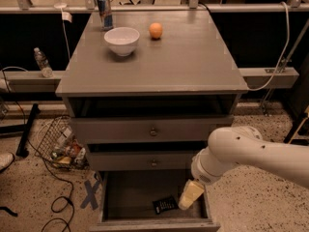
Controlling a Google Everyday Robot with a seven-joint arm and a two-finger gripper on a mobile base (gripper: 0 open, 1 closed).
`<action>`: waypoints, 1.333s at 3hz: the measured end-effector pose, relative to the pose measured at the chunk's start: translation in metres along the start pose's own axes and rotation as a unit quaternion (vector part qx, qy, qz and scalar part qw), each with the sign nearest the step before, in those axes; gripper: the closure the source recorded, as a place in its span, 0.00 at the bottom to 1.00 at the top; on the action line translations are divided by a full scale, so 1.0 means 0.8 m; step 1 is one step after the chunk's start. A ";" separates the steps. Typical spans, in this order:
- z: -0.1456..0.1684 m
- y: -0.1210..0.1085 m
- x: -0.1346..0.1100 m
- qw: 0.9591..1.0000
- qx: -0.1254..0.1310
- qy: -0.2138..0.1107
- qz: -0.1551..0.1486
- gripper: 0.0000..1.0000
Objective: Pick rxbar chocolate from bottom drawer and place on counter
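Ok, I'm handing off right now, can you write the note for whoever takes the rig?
Gripper: low inside the open bottom drawer, just right of the rxbar.
Rxbar: lying flat on the drawer floor near the front, not lifted.
Counter: bowl, orange and can sit at the back left; the front and right are free.
Done: drawer open, gripper at the bar.
Left: grasp the rxbar, lift it out, place it on the counter.

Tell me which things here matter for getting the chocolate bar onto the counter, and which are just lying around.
Job: rxbar chocolate, bottom drawer, counter, claw low over the drawer, right of the bar.
Lying about: white bowl, orange, can, water bottle, wire basket.
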State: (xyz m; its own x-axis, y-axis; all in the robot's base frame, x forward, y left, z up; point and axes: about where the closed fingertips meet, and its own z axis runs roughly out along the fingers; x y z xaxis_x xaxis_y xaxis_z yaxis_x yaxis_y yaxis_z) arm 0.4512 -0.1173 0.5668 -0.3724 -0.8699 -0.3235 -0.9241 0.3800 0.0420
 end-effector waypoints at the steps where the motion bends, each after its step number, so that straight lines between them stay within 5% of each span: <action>1: 0.056 -0.023 0.022 1.000 0.001 0.001 0.006 0.00; 3: 0.180 -0.039 0.071 0.998 -0.046 -0.030 0.035 0.00; 4: 0.241 -0.045 0.094 0.991 -0.064 -0.078 0.086 0.00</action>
State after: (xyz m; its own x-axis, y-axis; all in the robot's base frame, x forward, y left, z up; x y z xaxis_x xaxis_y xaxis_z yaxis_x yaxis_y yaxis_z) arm 0.4730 -0.1361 0.3587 -0.5173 -0.7319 -0.4436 -0.8548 0.4674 0.2256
